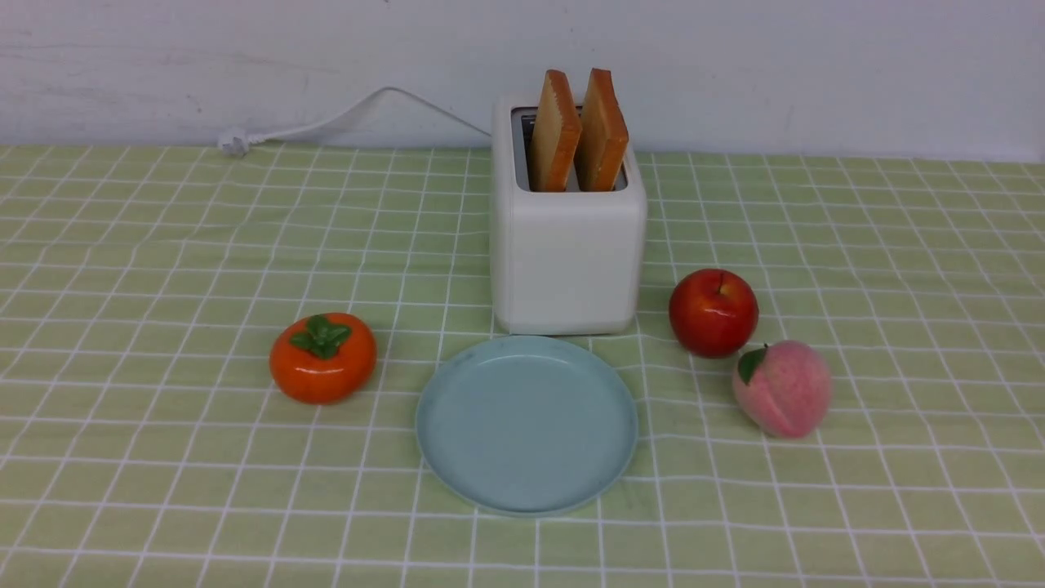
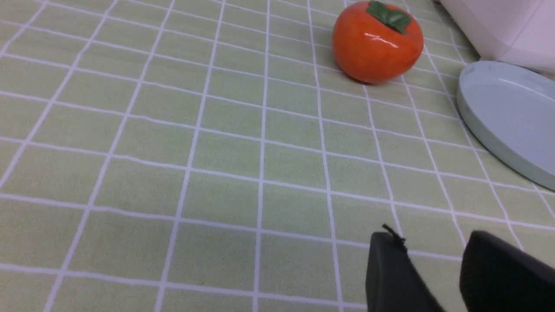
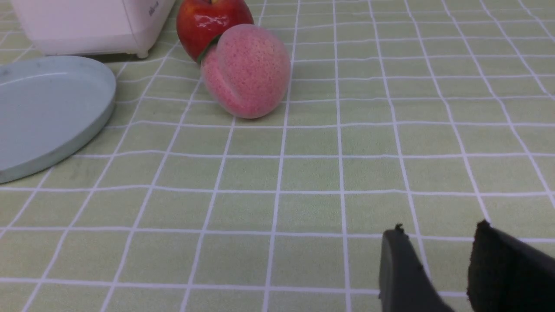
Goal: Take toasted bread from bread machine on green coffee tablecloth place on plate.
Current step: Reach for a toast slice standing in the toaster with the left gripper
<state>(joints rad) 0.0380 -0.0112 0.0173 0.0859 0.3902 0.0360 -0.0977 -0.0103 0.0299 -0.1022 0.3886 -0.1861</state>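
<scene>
Left wrist view: plate [image 2: 511, 117] beyond left gripper [image 2: 433, 237]

Bottoms of toasted bread [image 1: 555, 131] inside bread machine [image 1: 563, 261]

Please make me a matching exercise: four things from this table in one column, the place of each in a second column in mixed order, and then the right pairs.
Things:
1. toast slices
2. plate
3. persimmon
4. peach

Places:
a. on the cloth, left of the plate
b. upright in the slots of the toaster
c. bare, just in front of the toaster
d. right of the plate, beside the apple

Pairs: 1-b, 2-c, 3-a, 4-d
</scene>
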